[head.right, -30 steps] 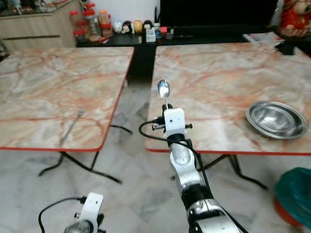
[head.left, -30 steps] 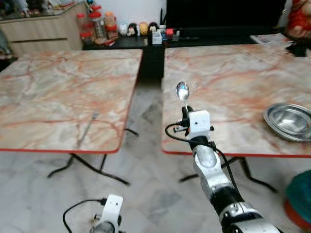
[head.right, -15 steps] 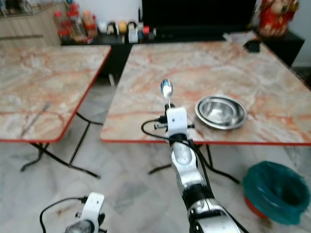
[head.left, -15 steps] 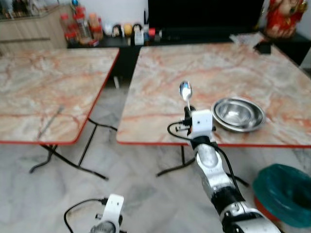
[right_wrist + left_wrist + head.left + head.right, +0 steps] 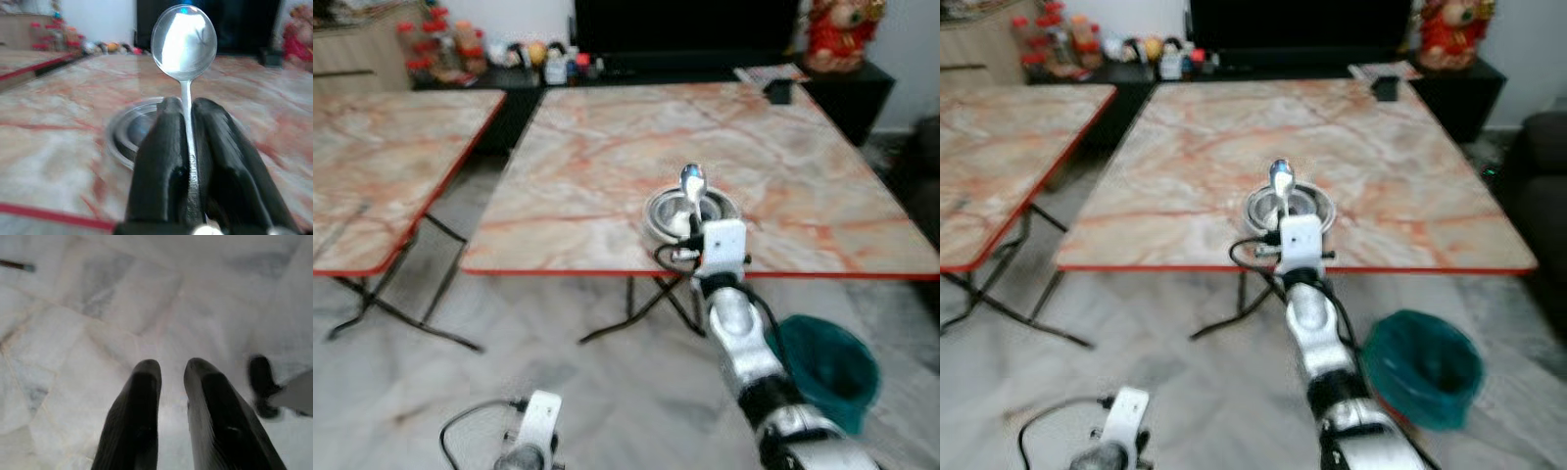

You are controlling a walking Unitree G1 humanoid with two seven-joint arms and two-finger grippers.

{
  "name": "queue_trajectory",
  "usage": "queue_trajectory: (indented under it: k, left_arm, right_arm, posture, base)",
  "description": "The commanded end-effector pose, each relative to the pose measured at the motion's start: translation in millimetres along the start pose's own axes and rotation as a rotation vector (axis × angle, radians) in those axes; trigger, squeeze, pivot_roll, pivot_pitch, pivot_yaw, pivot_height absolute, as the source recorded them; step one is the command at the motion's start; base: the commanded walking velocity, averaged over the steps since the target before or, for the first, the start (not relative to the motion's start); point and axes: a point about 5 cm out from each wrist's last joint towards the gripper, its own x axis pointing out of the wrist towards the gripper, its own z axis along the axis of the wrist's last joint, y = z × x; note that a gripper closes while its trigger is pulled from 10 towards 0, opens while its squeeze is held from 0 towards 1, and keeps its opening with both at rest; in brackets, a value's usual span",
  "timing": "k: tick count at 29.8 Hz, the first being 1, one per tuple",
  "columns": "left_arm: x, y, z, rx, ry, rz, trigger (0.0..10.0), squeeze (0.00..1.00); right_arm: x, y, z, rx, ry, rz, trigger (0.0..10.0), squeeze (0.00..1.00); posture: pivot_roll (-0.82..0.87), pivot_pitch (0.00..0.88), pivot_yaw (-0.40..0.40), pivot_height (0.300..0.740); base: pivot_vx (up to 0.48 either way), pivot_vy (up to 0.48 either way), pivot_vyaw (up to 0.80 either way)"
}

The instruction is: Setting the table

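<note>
- The right gripper (image 5: 185, 147) is clamped on the handle of a metal spoon (image 5: 184, 41), its two black fingers (image 5: 161, 161) pressed to either side of the thin stem.
- The spoon stands upright above the fingertips, bowl uppermost.
- In the head views the right gripper (image 5: 691, 223) is held out in front of the robot, at the near red-trimmed edge of a marble-patterned table (image 5: 607, 147).
- A steel bowl (image 5: 658, 211) sits on that table close to its near edge, directly behind the spoon (image 5: 691, 182), which overlaps it in the view; the two do not touch.
- A teal bin (image 5: 827, 357) stands on the floor to the right of the arm, below the table edge.
- A second marble table (image 5: 382, 147) stands to the left, apart from the first.
- The left gripper (image 5: 168, 377) hangs low over the pale tiled floor (image 5: 98, 293), fingers nearly together with a narrow gap, holding nothing.
</note>
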Motion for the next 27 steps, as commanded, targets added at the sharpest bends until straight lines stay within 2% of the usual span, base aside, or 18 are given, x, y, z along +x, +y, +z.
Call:
queue_trajectory:
  k: [1,5,13,20,27]
  left_arm:
    - [0.4,0.2,1.3,0.006,0.002,0.002,10.0,0.00]
    - [0.5,-0.2,1.7,0.005,0.001,0.001,10.0,0.00]
    - [0.5,-0.9,3.6,-0.031,-0.019,-0.006,10.0,0.00]
    - [0.6,-0.1,3.4,-0.029,-0.014,0.001,10.0,0.00]
    - [0.4,0.3,1.7,-0.024,-0.005,0.007,10.0,0.00]
  right_arm:
    - [4.6,-5.5,7.7,0.000,-0.028,-0.014,10.0,0.00]
    - [4.5,-5.8,8.0,-0.007,-0.031,-0.012,10.0,0.00]
    - [3.2,-4.9,6.5,-0.009,-0.027,-0.010,10.0,0.00]
    - [2.4,-5.3,6.0,-0.013,-0.026,-0.009,10.0,0.00]
    - [2.6,-4.0,6.1,-0.011,-0.025,-0.004,10.0,0.00]
  posture:
    - [-0.08,0.000,0.074,0.740]
    - [-0.08,0.000,0.073,0.740]
    - [-0.09,0.000,0.073,0.740]
    - [-0.09,0.000,0.074,0.740]
    - [-0.09,0.000,0.073,0.740]
  base:
    - [0.000,-0.454,0.00]
    - [0.000,-0.431,0.00]
    - [0.000,0.000,0.00]
    - [0.000,0.000,0.00]
    - [0.316,0.000,0.00]
